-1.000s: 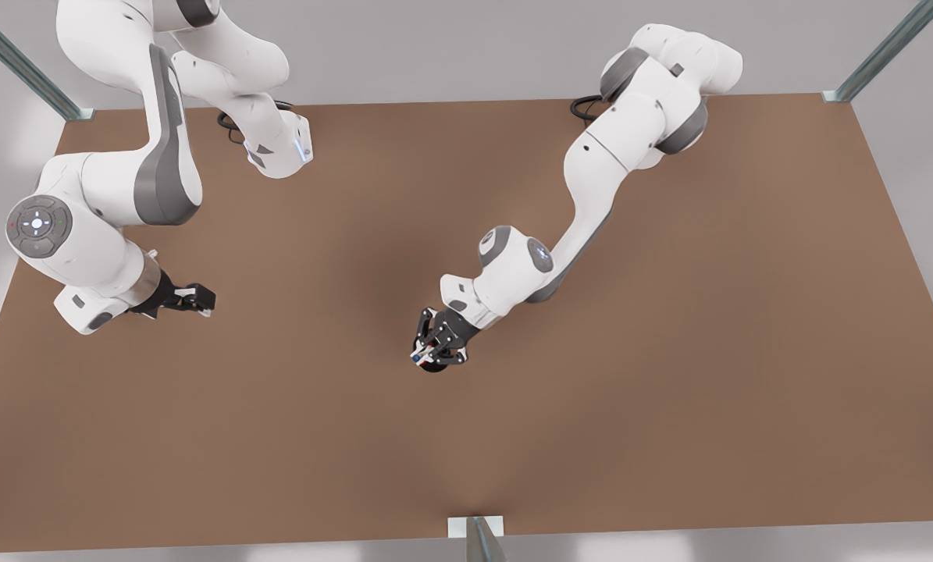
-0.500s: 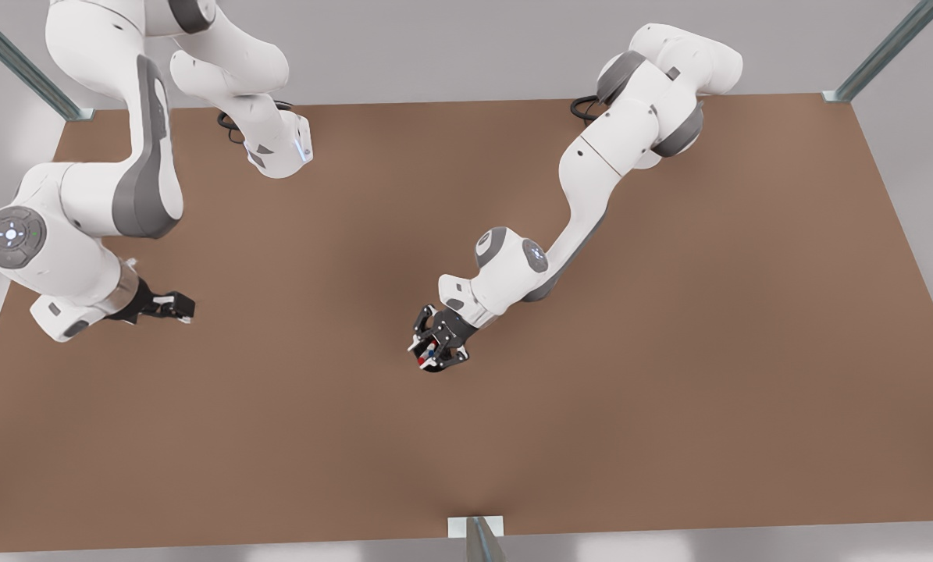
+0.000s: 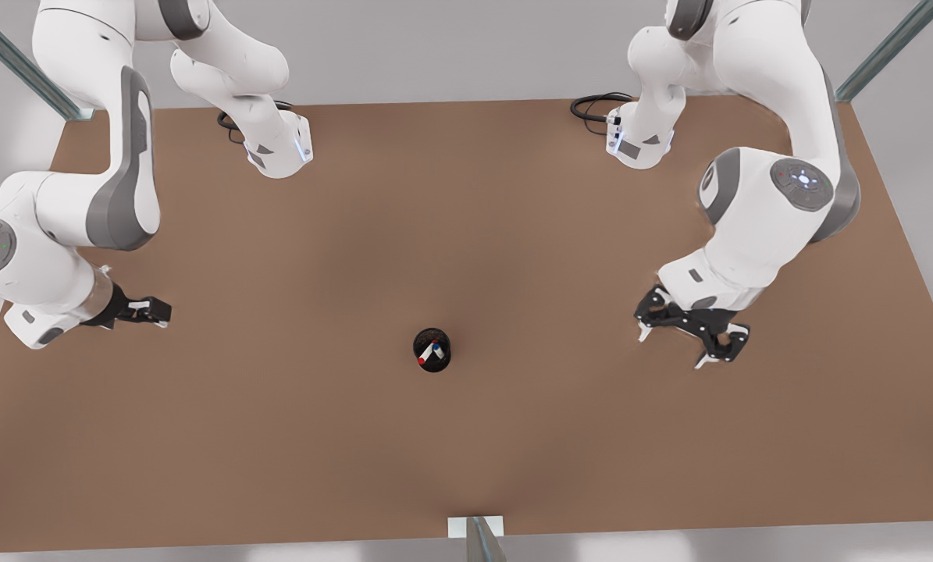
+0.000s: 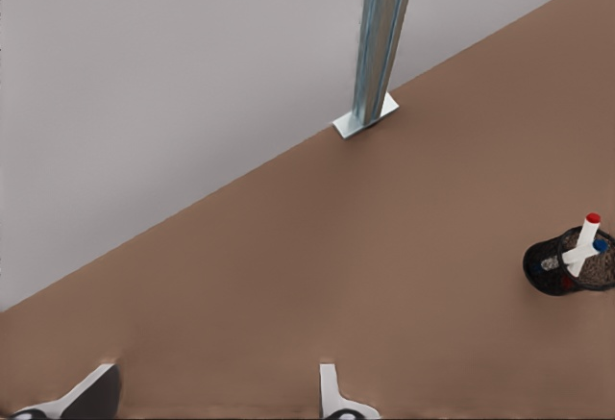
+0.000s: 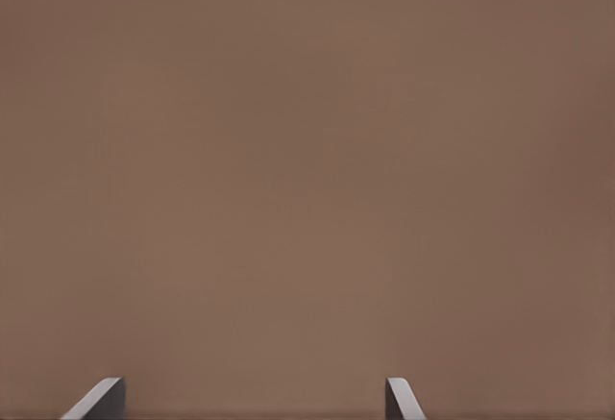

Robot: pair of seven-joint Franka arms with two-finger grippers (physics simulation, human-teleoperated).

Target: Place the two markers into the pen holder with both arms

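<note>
The black pen holder [image 3: 432, 350] stands upright on the brown table, a little toward its front edge. Both markers lean inside it, their ends sticking out: the red-tipped marker [image 3: 423, 358] and the blue-tipped marker [image 3: 438, 348]. The left wrist view shows the same pen holder [image 4: 548, 268] with the red marker [image 4: 587, 232] and blue marker [image 4: 598, 246] in it. My left gripper [image 3: 154, 313] hovers far off at the front view's left, open [image 4: 216, 372] and holding nothing. At the front view's right my right gripper [image 3: 689, 334] points down at bare table, open [image 5: 254, 383] and holding nothing.
A metal frame post [image 3: 478, 535] with a white foot stands at the table's front edge, also seen as the post [image 4: 381, 36] in the left wrist view. More posts rise at the back corners. Both arm bases and their cables sit along the back edge.
My right gripper let go of the marker at the pen holder and swung away to the front view's right. The left arm drew a little farther left.
</note>
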